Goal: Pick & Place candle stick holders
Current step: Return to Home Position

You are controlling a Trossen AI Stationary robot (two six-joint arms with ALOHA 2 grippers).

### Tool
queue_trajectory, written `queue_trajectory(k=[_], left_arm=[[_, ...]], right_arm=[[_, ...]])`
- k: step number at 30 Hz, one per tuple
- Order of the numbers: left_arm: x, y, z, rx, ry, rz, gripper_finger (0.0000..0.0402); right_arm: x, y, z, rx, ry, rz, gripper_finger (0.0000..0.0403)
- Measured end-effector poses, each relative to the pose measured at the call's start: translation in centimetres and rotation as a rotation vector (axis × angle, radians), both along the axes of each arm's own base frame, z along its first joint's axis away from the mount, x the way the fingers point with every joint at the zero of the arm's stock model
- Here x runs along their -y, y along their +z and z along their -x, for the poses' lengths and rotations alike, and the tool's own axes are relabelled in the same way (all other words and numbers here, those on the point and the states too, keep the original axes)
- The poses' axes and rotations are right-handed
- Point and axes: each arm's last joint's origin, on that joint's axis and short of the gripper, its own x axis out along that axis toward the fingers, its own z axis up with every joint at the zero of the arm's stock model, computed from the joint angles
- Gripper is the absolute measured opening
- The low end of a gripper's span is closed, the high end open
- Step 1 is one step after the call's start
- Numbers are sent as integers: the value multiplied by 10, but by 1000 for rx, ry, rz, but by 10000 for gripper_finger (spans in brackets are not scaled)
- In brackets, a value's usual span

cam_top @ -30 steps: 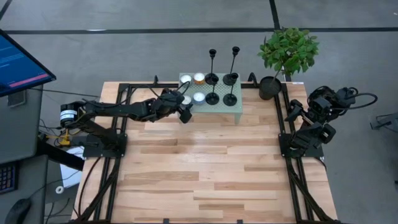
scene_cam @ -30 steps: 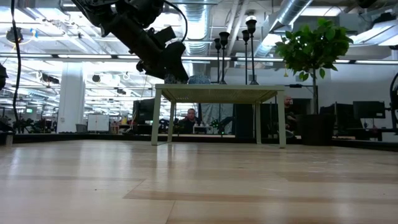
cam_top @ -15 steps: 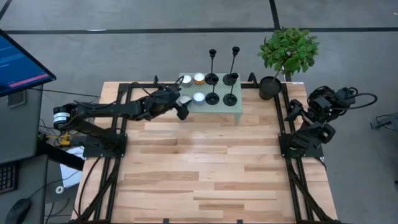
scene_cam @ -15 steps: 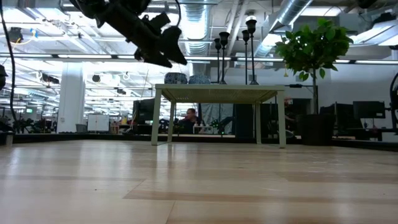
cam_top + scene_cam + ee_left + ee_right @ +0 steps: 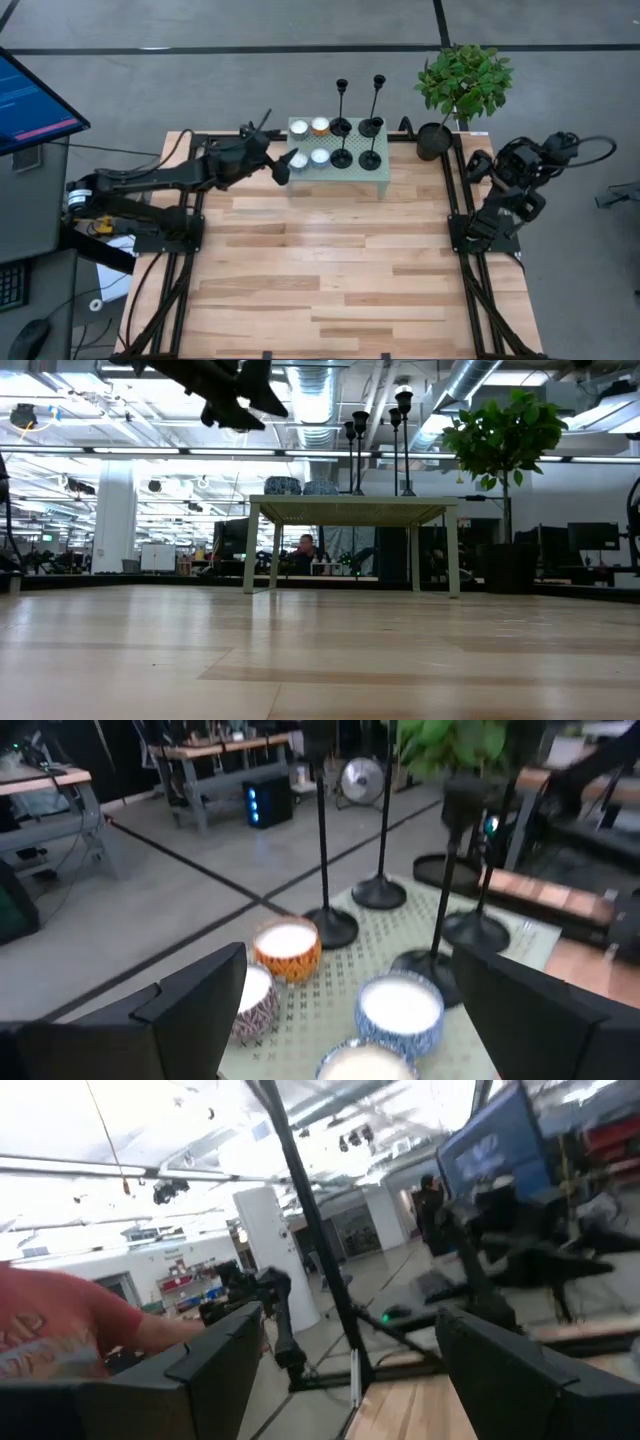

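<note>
Item: my left hand (image 5: 345, 995), fingers spread wide and holding nothing, raised above the wooden tabletop (image 5: 320, 260) just off the end of the pale green shelf (image 5: 386, 181). Item: four jar candles (image 5: 287, 948), grouped on the shelf's end nearest that hand. Item: four black candle stick holders (image 5: 330, 925), upright on round bases on the shelf. They stand beyond the candles in two pairs, one pair toward the tabletop's middle and one behind it at the far edge. All four are clear of my fingers, none touched. Item: black plant pot (image 5: 432, 141) with a green plant, just past the shelf's other end. Item: my right hand (image 5: 345, 1365), folded back at the tabletop's right edge, well apart from the shelf, fingers wide apart and empty.
</note>
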Motion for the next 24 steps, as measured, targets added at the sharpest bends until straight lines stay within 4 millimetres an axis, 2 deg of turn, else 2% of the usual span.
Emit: queue_trajectory(k=[8, 12, 17, 24], left_arm=[[8, 20, 28, 137, -49, 5, 353], [13, 30, 43, 214, -109, 10, 353], [21, 41, 64, 305, -221, 1, 353], [31, 54, 101, 424, -286, -43, 339]], right_arm=[[38, 35, 23, 116, -99, -18, 286], [54, 46, 32, 131, -151, -65, 286], [59, 49, 37, 146, -191, -29, 286], [58, 48, 38, 132, -193, -32, 286]])
